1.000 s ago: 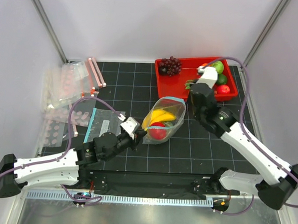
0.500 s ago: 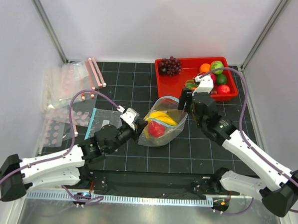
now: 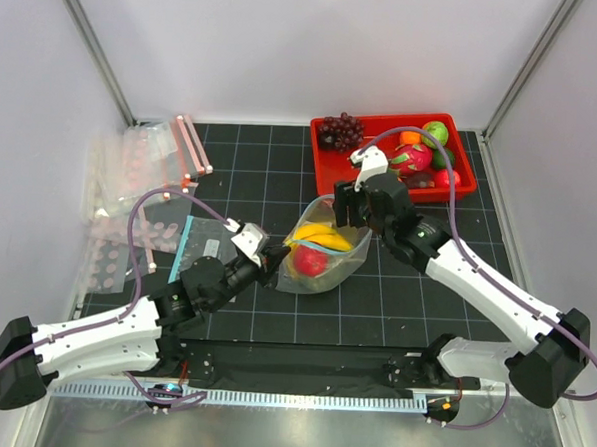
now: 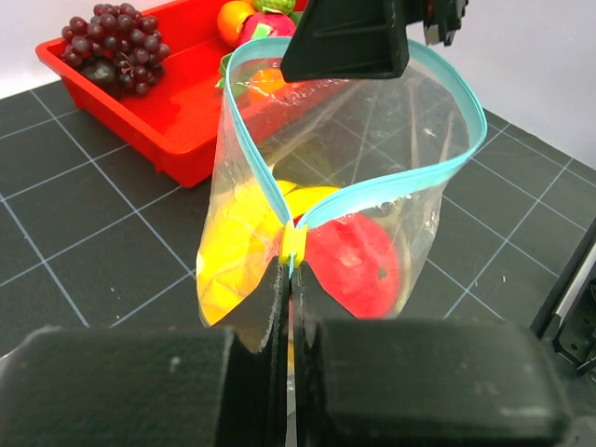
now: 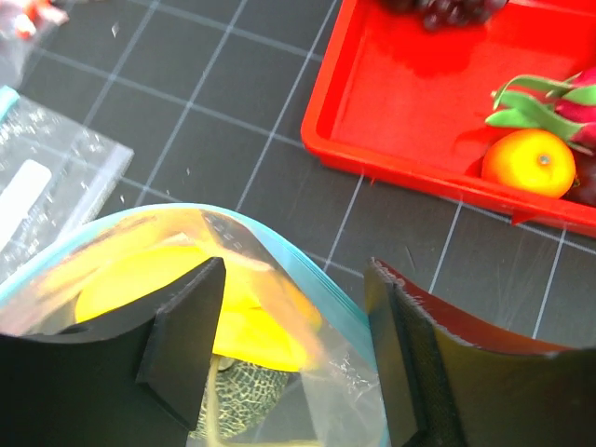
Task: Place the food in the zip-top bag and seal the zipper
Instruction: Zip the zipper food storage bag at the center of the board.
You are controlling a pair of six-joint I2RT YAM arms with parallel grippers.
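Note:
The zip-top bag (image 3: 329, 247) stands mouth-up on the mat's middle, its teal zipper (image 4: 372, 191) gaping in a loop. Inside lie the banana (image 3: 321, 235), the red fruit (image 3: 312, 262) and the netted green melon (image 5: 247, 396). My left gripper (image 3: 272, 257) is shut on the near-left end of the zipper, pinching the strip between its pads (image 4: 291, 279). My right gripper (image 3: 351, 208) hovers open over the bag's far side. Its fingers straddle the teal rim (image 5: 317, 279) without closing on it (image 5: 293, 349).
A red tray (image 3: 381, 170) at the back right holds dark grapes (image 3: 340, 132), a pink dragon fruit (image 3: 412, 157), an orange (image 5: 531, 163) and a green fruit (image 3: 435, 132). Spare clear bags with pink strips (image 3: 141, 165) lie at the left. A flat teal-edged bag (image 3: 205, 247) lies beside my left arm.
My right gripper has swung from over the red tray down-left to the bag's far rim and has opened. My left gripper stays shut on the zipper end, shifted slightly toward the back.

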